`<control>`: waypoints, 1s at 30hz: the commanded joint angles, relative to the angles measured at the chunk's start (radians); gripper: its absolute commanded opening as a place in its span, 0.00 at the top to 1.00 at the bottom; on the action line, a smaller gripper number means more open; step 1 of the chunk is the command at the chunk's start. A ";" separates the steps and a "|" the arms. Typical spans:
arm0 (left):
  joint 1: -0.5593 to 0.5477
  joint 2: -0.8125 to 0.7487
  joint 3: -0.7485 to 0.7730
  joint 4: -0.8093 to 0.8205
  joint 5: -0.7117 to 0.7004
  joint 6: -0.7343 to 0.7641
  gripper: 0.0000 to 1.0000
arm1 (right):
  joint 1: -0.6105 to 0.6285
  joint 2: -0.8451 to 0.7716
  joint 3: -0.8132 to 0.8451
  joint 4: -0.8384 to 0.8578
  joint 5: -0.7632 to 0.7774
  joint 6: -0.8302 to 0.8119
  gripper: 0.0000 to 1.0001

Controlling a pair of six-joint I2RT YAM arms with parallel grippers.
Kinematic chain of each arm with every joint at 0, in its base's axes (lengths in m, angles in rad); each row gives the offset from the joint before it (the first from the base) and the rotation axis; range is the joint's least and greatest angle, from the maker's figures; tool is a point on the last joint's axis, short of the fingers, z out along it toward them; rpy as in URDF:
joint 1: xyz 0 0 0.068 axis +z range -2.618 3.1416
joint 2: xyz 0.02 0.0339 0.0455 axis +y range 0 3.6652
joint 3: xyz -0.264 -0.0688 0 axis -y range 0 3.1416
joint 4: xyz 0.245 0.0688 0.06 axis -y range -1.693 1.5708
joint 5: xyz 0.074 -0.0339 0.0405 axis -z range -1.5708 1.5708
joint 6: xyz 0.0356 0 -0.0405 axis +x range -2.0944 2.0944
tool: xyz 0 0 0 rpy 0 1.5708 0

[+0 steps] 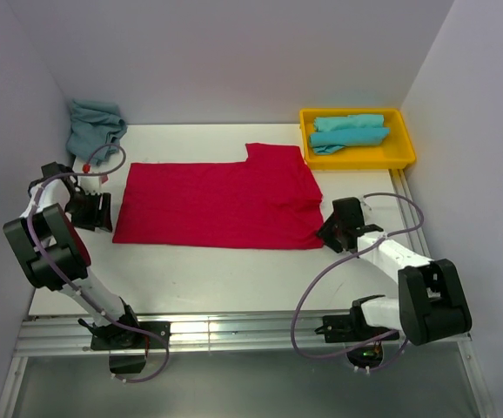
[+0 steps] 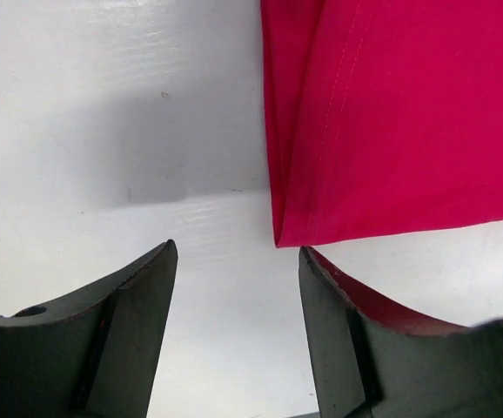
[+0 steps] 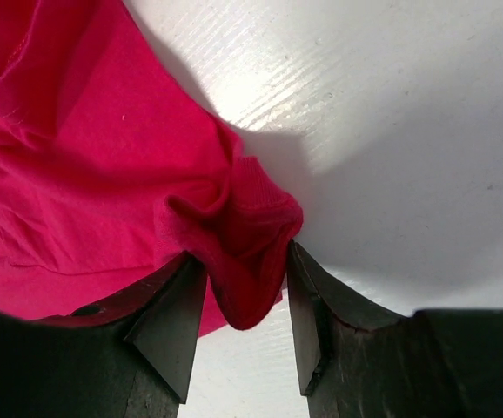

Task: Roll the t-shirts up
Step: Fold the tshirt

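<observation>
A bright red t-shirt [image 1: 217, 205] lies folded flat in the middle of the white table. My left gripper [image 1: 90, 212] is open and empty just off the shirt's left end. In the left wrist view the shirt's corner [image 2: 278, 233] lies just ahead of my gripper [image 2: 238, 252]. My right gripper [image 1: 338, 225] is at the shirt's right edge. Its jaws [image 3: 247, 261] stand partly open around a bunched fold of red cloth [image 3: 247, 248] that touches both fingertips. Rolled turquoise t-shirts [image 1: 349, 131] lie in a yellow tray. A crumpled turquoise one [image 1: 95, 129] lies at the back left.
The yellow tray [image 1: 404, 155] stands at the back right corner. White walls close in the table at the left, back and right. A metal rail [image 1: 234, 331] runs along the near edge by the arm bases.
</observation>
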 commanded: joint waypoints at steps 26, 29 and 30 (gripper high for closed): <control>0.024 0.129 -0.106 0.024 0.285 0.157 0.68 | -0.006 0.077 0.128 -0.222 0.027 -0.014 0.60; 0.023 0.141 -0.094 -0.011 0.294 0.170 0.80 | -0.006 0.076 0.126 -0.223 0.023 -0.016 0.68; 0.023 0.149 -0.085 -0.018 0.295 0.168 0.85 | -0.005 0.071 0.122 -0.218 0.017 -0.014 0.71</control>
